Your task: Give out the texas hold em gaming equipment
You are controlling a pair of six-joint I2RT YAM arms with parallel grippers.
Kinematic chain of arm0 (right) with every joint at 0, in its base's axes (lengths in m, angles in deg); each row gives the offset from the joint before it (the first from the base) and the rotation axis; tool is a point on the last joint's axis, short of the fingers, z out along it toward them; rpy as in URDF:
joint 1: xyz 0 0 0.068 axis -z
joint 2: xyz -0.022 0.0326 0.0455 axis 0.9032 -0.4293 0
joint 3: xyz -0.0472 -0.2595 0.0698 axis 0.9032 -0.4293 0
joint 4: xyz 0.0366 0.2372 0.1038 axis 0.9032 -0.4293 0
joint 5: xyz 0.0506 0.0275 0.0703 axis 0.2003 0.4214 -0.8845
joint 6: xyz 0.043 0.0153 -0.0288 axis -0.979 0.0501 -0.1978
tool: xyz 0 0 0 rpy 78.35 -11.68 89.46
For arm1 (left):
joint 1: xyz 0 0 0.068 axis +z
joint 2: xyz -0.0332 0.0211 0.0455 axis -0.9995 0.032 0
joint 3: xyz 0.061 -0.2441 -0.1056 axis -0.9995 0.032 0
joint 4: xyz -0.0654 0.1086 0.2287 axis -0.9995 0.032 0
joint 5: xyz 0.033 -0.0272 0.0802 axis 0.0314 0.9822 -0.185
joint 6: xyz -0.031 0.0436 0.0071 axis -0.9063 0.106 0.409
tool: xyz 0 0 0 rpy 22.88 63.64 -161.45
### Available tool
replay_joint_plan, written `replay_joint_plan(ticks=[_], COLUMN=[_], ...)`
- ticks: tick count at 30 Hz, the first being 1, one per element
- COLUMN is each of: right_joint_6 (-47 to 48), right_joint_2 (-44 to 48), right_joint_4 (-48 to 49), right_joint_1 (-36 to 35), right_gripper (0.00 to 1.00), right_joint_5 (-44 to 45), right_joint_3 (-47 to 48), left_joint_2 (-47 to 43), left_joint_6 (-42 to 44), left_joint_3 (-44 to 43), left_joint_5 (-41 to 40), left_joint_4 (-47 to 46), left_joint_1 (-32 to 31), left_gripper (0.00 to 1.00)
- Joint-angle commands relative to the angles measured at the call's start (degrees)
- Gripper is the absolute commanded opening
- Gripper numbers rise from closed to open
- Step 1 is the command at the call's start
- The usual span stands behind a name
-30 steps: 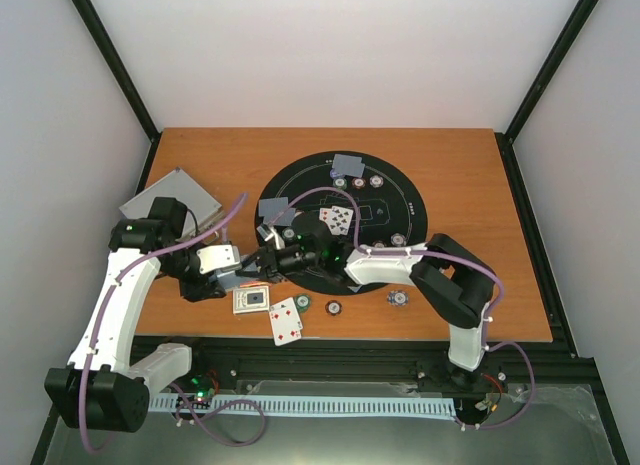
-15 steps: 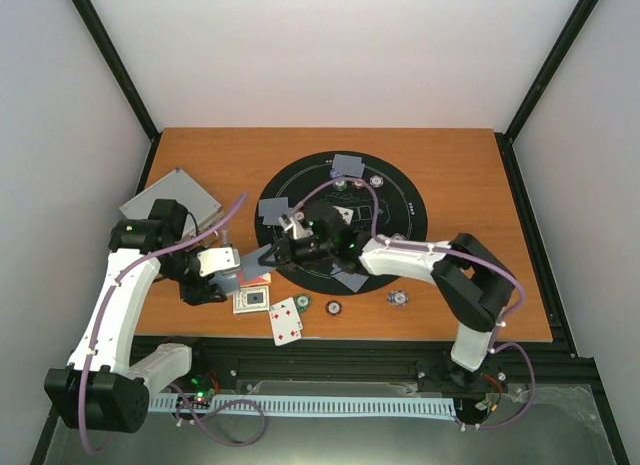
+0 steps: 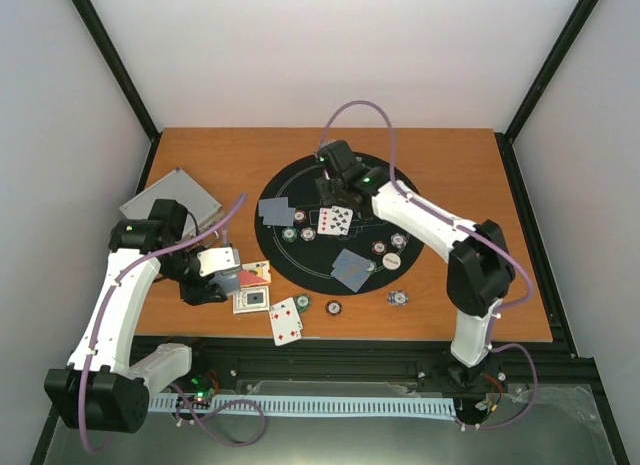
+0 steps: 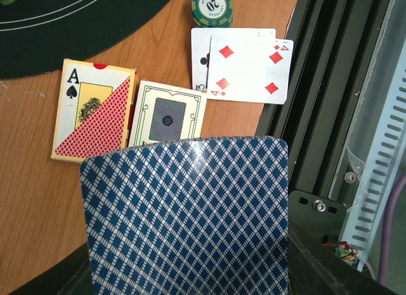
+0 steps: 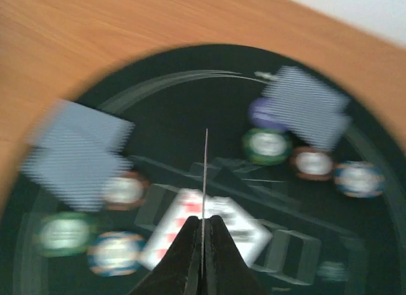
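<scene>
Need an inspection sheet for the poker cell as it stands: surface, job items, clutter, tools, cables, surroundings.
Surface: wooden table with a round black mat on it.
Job's things: face-down cards, face-up cards and chips on the mat; three chips and two face-up cards off the mat, near edge.
Clutter: silver case at far left; card box beside the left tool.
Grippers: left tool shut on blue-backed cards; right tool shut on a single card, seen edge-on.
Cables: purple cables run along both arms.
Surroundings: white walls, black frame posts.
</scene>
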Motion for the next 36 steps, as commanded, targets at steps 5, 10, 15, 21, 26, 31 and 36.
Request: replay_joint_plan(ticks=[5,10,15,21,26,31,36], right_joint_6=[38.52,44.68,45.32,41.45,38.83,33.34,27.44], right_joint_2=[-10.54,-13.51,-14.86,-13.34,-12.90,-11.09,-5.31], right_joint_4=[11.55,18.62,20.06,16.42,13.73,7.27,3.59], right_joint_1=[-1.44,-1.61,-2.19,-2.76,-3.04,-3.31,-3.30], right_gripper=[0.03,0.03,0.03,0.03,0.08,0.23,0.57], right_joint_5=[37.75,37.62,36.01,31.88,30.21,26.66,22.27], right_joint_3=[-4.90,-8.10,-10.71,-14.01,-16.22,-13.89,-12.64], left_joint_2=[-0.05,0.05,0.03,-0.21,-0.38,-0.78,-0.83], left_joint_6=[-0.25,-0.34,-0.34,-0.35,-0.41,-0.39,-0.17], left_joint_3=[-1.16,-1.43,-1.67,-1.15,-1.37,-1.28,-1.67], left_joint_5=[1.00,0.86,0.76,0.81,0.90,0.84,1.17], left_joint_4=[0.89,0.80,0.64,0.45,0.66,0.88,1.34], left_joint_1=[-0.12,-0.12,-0.14,-0.16,-0.14,-0.11,-0.12], left_gripper=[0.01,0.01,0.01,0.01,0.01,0.01,0.01])
